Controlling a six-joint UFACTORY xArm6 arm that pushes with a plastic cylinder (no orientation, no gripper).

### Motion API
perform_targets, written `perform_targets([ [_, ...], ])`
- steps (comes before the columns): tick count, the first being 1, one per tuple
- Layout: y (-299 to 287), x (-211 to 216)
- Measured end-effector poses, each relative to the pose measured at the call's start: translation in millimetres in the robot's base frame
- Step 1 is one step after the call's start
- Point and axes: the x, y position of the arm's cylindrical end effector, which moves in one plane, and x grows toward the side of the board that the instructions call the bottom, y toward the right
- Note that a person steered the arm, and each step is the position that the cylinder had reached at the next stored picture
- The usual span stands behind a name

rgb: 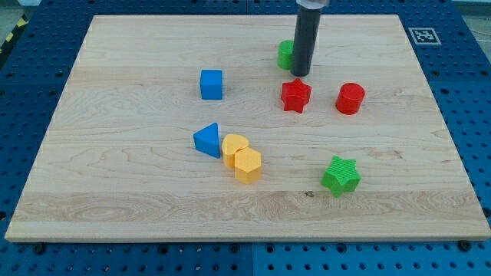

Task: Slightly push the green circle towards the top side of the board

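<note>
The green circle [285,54] stands near the view's top, right of centre, partly hidden behind my rod. My tip [300,74] rests on the board at the circle's lower right edge, touching or almost touching it. The red star [295,95] lies just below the tip.
A red cylinder [350,99] stands right of the red star. A blue cube [212,84] lies left of centre. A blue triangle [207,140], a yellow block [235,147] and a yellow hexagon [247,165] cluster at centre. A green star [341,175] lies lower right. The wooden board [115,192] ends near the circle's top.
</note>
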Motion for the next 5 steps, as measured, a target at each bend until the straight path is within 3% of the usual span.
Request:
perform_targets([
  [2, 8.7, -5.0],
  [5, -41.2, 9.0],
])
